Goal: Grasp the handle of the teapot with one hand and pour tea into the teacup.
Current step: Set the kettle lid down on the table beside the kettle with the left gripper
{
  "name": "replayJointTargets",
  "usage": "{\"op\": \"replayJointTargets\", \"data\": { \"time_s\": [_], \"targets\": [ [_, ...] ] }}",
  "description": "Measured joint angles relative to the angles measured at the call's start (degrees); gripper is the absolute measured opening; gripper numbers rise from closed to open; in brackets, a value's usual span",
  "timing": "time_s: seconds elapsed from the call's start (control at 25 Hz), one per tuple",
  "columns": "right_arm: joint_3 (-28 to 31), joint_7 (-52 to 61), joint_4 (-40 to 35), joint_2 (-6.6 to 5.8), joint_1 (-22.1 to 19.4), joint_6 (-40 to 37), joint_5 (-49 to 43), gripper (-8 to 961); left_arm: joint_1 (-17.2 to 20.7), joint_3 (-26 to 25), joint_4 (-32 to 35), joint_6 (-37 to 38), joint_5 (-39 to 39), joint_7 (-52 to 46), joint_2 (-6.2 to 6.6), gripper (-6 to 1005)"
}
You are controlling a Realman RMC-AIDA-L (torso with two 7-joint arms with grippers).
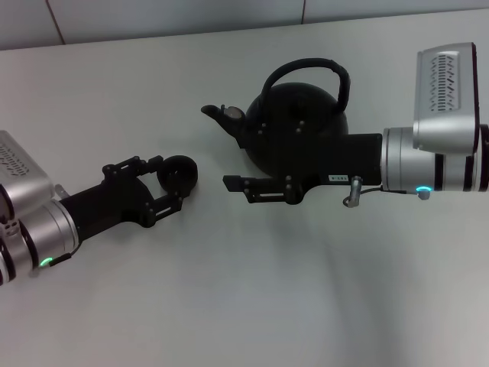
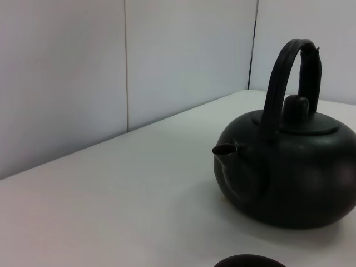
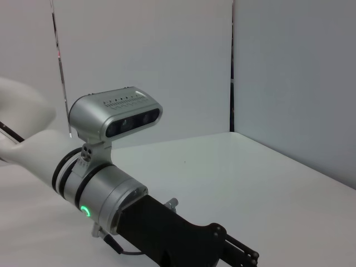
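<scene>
The teapot [image 1: 298, 126] sits just behind the right gripper [image 1: 233, 186], whose jaws are partly open, the handle [image 1: 309, 70] arching above, while the teacup [image 1: 180, 173] is held in the left gripper [image 1: 172, 183].

A plain white table [image 1: 252, 306] carries the black teapot [image 1: 294, 126], standing upright. The small black teacup [image 1: 180, 171] rests near it, on its spout side.

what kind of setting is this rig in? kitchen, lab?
Likely a lab test cell, not a kitchen: a plain white table walled by blank grey panels, holding only a black teapot and small teacup, between the left gripper and right gripper.
</scene>
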Motion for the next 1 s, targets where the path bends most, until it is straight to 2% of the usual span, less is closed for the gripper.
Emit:
{"op": "replayJointTargets", "data": {
  "time_s": [0.36,1.0],
  "targets": [
    [0.1,0.0,0.1,0.0,0.1,0.0,0.0,613,-0.2,0.6,0.1,-0.9,0.0,0.1,0.0,856],
    [0.2,0.0,0.1,-0.09,0.1,0.7,0.0,607,0.6,1.3,1.3,1.5,0.0,-0.2,0.06,860]
  ]
}}
